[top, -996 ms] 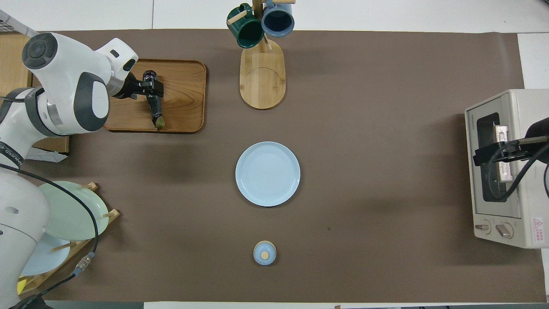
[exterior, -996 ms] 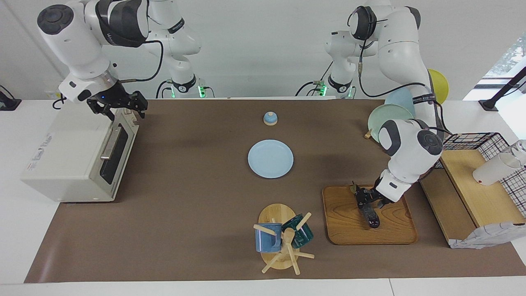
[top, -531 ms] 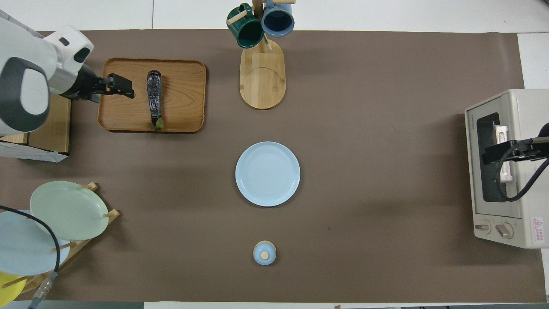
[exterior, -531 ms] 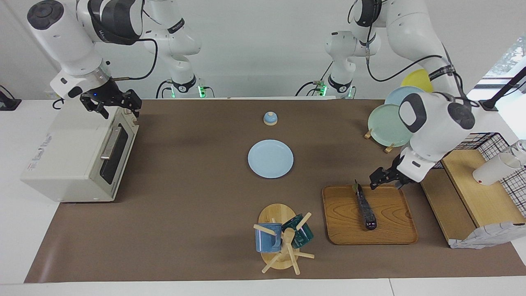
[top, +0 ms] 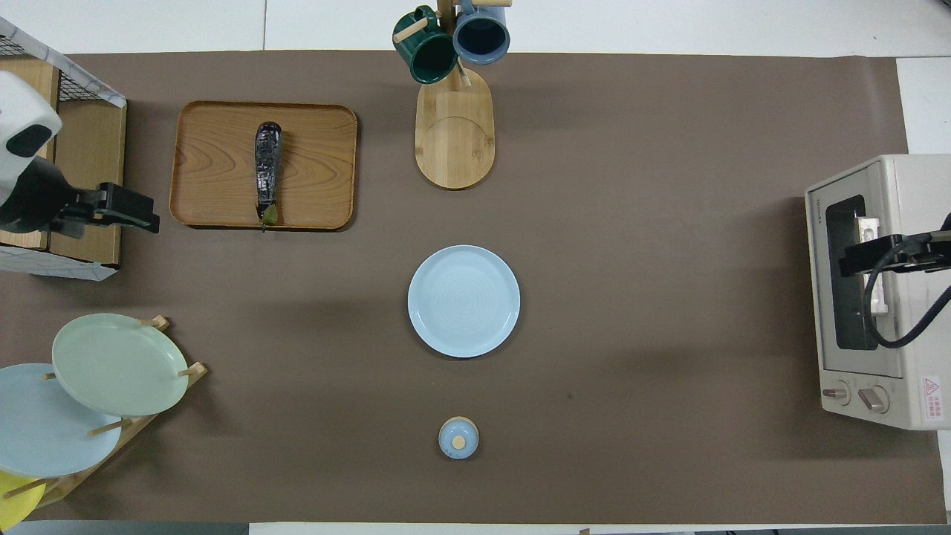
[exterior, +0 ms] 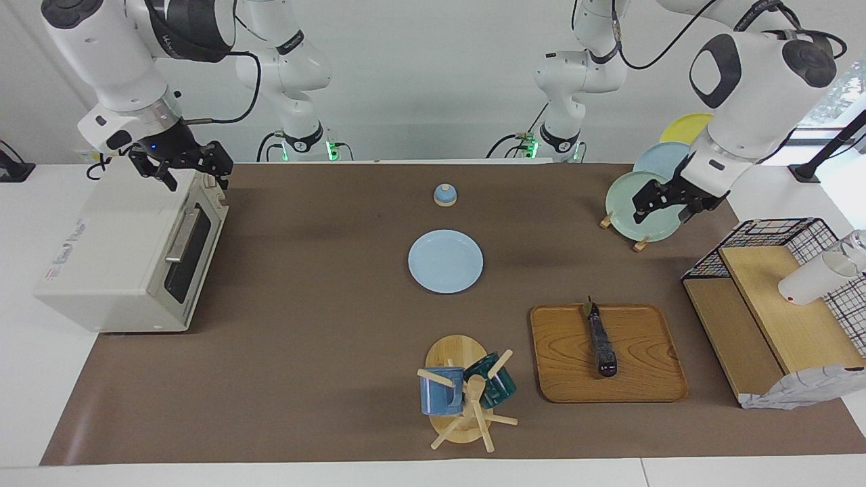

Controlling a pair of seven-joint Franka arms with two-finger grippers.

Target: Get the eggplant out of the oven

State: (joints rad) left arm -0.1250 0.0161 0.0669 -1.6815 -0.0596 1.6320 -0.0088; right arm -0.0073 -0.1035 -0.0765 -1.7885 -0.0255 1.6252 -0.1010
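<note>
**Eggplant out of oven; both tools empty**

I find the eggplant (exterior: 601, 343) lying flat on the wooden tray (exterior: 643, 385), stem end toward the robots; it is slender, glossy, dark purple-black. The tray is grained wood with rounded corners, at about 4 o'clock from the pale blue plate (exterior: 445, 261) in the facing view. The oven (exterior: 122, 257), a boxy cream-white unit with a dark glass window and a metal bar handle, sits at the right arm's end of the bench at about 9 o'clock from the plate; its door appears shut.

My left tool (exterior: 666, 199) hangs spread and empty near the plate rack (exterior: 639, 210); my right tool (exterior: 181, 168) is spread and empty over the oven's top edge.

Judgement: the removal looks complete; what remains calls only for bringing both arms to rest, clear of the rack and the oven.
</note>
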